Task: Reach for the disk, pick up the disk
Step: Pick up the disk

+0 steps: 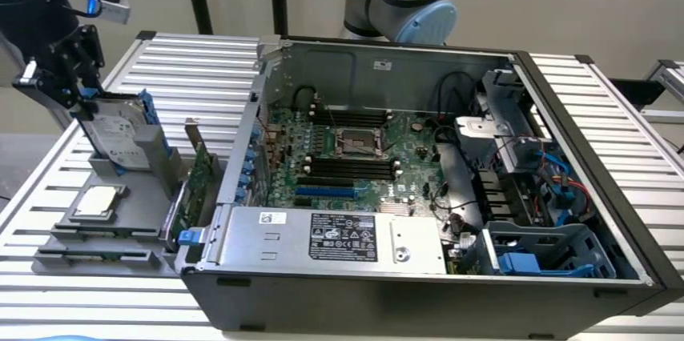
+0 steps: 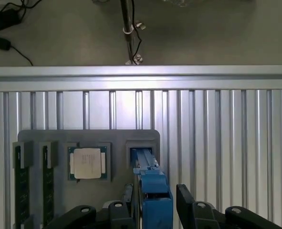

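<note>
In the exterior view I count one gripper [image 1: 77, 93], set at the top end of the one disk [image 1: 120, 139]. The disk stands upright in a slot of the grey holder [image 1: 64, 259] on the slatted table [image 1: 192, 61], at the exterior view's left of the open computer case [image 1: 428, 293]. One square chip [image 1: 96, 201] lies flat in the holder near the disk. One green card [image 1: 199, 173] stands on edge between holder and case. From here I cannot make out how wide the fingers stand. In the wrist view I look along the disk's blue edge into its slot. Two black fingers [image 2: 183, 200] straddle it, spread, with a sliver of gap on one side, so nothing is clamped. The chip sits just beside that slot. Two narrow slots [image 2: 18, 186] hold something too dark to name.
</note>
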`<state>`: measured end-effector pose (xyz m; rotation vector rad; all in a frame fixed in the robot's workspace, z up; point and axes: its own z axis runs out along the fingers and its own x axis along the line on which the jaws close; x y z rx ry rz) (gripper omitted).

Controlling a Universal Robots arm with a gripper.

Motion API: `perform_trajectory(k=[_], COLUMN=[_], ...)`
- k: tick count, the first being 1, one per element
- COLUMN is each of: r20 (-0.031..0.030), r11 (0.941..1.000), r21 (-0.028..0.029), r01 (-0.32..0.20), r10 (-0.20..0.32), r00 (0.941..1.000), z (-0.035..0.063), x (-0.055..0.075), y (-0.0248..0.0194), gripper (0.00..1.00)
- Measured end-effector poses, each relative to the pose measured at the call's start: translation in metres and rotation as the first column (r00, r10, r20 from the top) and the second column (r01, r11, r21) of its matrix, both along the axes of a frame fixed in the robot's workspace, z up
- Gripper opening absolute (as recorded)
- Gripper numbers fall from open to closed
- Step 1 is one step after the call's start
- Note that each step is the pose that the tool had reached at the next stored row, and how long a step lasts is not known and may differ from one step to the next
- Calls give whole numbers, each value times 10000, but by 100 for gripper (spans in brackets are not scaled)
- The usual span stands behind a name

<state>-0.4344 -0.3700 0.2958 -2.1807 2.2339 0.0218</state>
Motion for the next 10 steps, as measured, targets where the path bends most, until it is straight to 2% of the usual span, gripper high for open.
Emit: perform_trajectory(k=[5,6,7,8,10], r20=[-1,-3,0,0,-1], r11=[10000,10000,10000,10000,10000], r21=[-1,-4,1,1,0], r01=[-10,-13,-15,-17,-18], r10=[10,13,15,17,18], r00=[10000,10000,10000,10000,10000], z=[-17,-18,-20,-20,-20], x=[0,0,0,0,0], y=[0,0,0,0,0], gripper=[46,40,40,34,34])
